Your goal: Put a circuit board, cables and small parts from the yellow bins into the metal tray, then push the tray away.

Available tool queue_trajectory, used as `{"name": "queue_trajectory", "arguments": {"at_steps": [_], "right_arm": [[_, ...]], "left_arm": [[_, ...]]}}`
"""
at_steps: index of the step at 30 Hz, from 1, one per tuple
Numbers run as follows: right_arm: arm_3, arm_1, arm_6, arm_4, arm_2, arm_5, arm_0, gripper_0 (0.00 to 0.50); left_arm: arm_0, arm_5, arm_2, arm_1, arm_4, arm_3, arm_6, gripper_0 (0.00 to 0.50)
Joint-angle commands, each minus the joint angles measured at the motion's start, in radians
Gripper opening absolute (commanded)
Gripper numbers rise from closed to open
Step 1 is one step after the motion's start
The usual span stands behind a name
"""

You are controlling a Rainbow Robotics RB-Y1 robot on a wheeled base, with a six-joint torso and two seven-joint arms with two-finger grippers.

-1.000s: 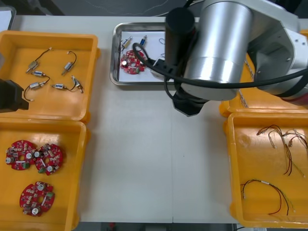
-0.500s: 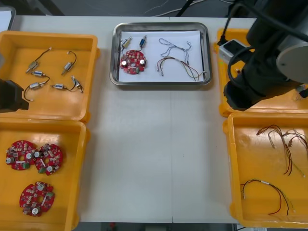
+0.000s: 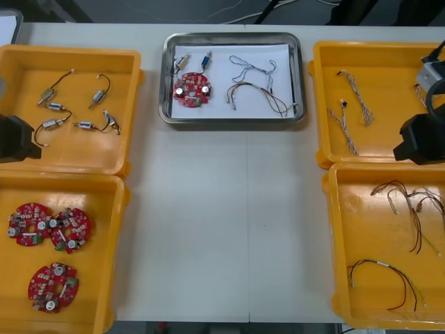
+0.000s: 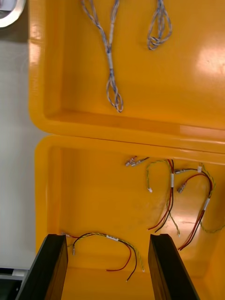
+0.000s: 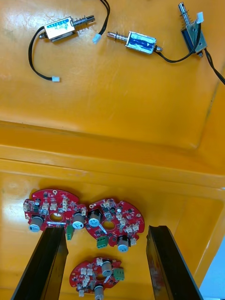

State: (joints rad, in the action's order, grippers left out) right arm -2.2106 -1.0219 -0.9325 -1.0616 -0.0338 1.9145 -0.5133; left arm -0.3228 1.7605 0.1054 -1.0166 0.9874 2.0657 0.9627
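Front view: metal tray [image 3: 233,119] at the table's far middle, white inside. It holds one circuit board [image 3: 192,90], two small metal parts [image 3: 182,62] just beyond it, and cables [image 3: 259,85] beside. Left gripper [image 3: 17,139] at the left edge, right gripper [image 3: 421,139] at the right edge, each over the wall between its two yellow bins [image 3: 69,167]. Finger gap unreadable here.

Right wrist view: fingers apart, nothing held. Red and yellow cable [image 4: 108,237] beneath them; blue and white cables [image 4: 109,54] in the farther bin.

Left wrist view: fingers apart, empty, above three red boards [image 5: 115,225]. Further small metal parts lie in the next bin.
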Motion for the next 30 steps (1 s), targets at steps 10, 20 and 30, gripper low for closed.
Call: {"name": "queue_trajectory", "arguments": {"at_steps": [10, 20, 30], "right_arm": [[-0.008, -0.044, 0.007, 0.074, 0.199, 0.005, 0.19, 0.5], [0.109, -0.029, -0.046, 0.071, 0.216, -0.038, 0.211, 0.5], [0.138, 0.006, -0.111, 0.114, 0.218, -0.049, 0.211, 0.5]], "left_arm": [[0.016, 0.007, 0.031, -0.046, 0.007, 0.02, 0.091, 0.5], [0.016, 0.007, 0.031, -0.046, 0.007, 0.02, 0.091, 0.5], [0.016, 0.007, 0.031, -0.046, 0.007, 0.02, 0.091, 0.5]]}}
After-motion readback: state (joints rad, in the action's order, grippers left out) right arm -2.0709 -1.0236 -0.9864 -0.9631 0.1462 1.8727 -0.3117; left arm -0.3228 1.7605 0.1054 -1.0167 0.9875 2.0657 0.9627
